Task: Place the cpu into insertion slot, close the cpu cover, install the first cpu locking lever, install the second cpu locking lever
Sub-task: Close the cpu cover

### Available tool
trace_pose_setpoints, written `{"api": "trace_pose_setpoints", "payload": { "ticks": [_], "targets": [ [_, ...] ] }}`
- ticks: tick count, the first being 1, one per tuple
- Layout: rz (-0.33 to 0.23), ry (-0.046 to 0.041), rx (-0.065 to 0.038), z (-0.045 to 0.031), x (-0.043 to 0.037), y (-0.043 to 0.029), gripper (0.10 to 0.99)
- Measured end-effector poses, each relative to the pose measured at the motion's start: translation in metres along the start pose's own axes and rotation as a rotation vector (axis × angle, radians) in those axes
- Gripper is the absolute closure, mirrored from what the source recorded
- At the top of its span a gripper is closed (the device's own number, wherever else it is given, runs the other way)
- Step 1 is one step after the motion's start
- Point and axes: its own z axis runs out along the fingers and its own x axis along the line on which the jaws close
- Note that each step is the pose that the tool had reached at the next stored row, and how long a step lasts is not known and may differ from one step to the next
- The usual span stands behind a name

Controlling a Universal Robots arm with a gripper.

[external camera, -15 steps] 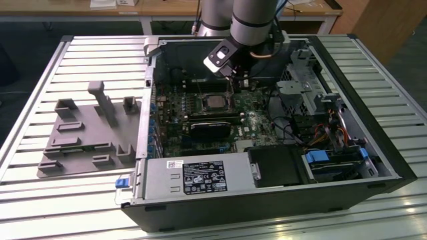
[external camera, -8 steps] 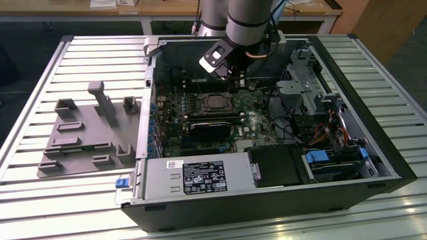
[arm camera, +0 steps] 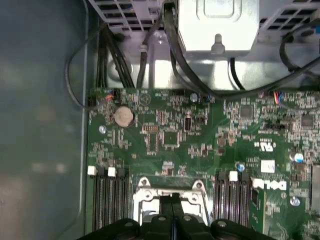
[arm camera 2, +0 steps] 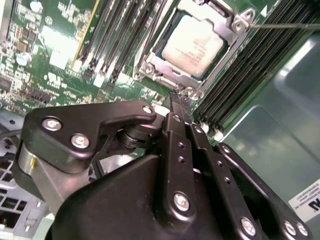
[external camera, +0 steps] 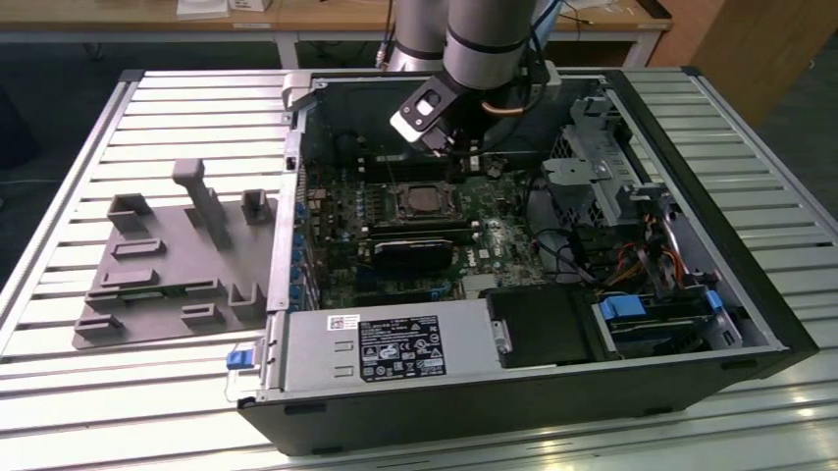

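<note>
cpu [arm camera 2: 196, 44], small flat square chip with a pale silver-grey metal top, is seated in the insertion slot [external camera: 422, 201], the small square silver-rimmed socket on the green circuit board [arm camera: 170, 135] inside the open black computer case [external camera: 524, 412]. cpu cover [arm camera 2: 152, 67], a thin square silvery metal frame, is seen lying flat around the chip, whose top shows through the window. A thin metal rod [arm camera 2: 285, 25] runs out from one cover corner across the long black memory slots [arm camera 2: 250, 75]. Black gripper [arm camera 2: 177, 100] is held with its two fingers pressed together and nothing seen between them; its tips are at the socket's edge, just beside the cover frame, and whether contact is made cannot be told. In the exterior view the gripper [external camera: 456, 159] hangs just above the socket. A grey moulded fixture [external camera: 171, 275] lies on the slatted table at the exterior view's left, well apart from the case.
</note>
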Motion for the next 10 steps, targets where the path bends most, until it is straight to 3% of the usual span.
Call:
{"api": "trace_pose_setpoints", "payload": {
  "ticks": [2, 7, 10],
  "targets": [
    [0.002, -0.0063, 0.017, 0.0003, 0.0000, 0.0000, 0.984],
    [0.002, -0.0085, 0.020, 0.0004, 0.0000, 0.0000, 0.984],
    [0.002, -0.0391, 0.020, 0.0004, 0.0001, 0.0000, 0.984]
  ]
}}
